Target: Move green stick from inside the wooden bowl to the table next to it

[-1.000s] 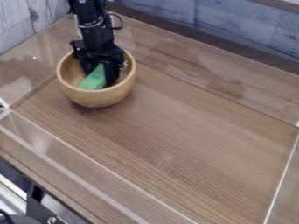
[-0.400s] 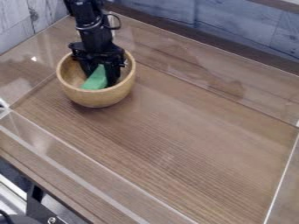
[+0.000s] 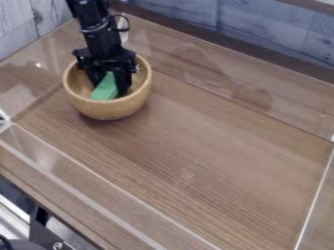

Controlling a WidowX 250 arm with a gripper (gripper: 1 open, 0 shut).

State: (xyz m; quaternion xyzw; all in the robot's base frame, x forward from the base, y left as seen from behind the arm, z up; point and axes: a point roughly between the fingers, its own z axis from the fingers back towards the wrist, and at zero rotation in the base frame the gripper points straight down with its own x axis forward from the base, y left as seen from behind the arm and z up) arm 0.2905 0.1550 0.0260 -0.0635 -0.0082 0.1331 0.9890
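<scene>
Down inside the round tan wooden bowl [image 3: 107, 90], the black pincer [image 3: 109, 78] points straight down, clamped on the flat bright green stick [image 3: 104, 89], bowl sitting at the dark wood-grain surface's [image 3: 209, 146] far-left corner.

We see a round wooden bowl [image 3: 107, 93], light tan with thick walls and a rounded rim, standing upright on the bench [image 3: 209, 146] toward its far left part. Inside the bowl lies a green stick [image 3: 104, 89], a flat, bright green block with no markings. It leans at a tilt against the bowl's inner wall, its lower end toward the near left of the hollow, its upper part partly hidden from us. The stick sits wholly within the rim. The bench is a broad top of dark brown wood grain, with clear acrylic walls standing along its edges.
</scene>
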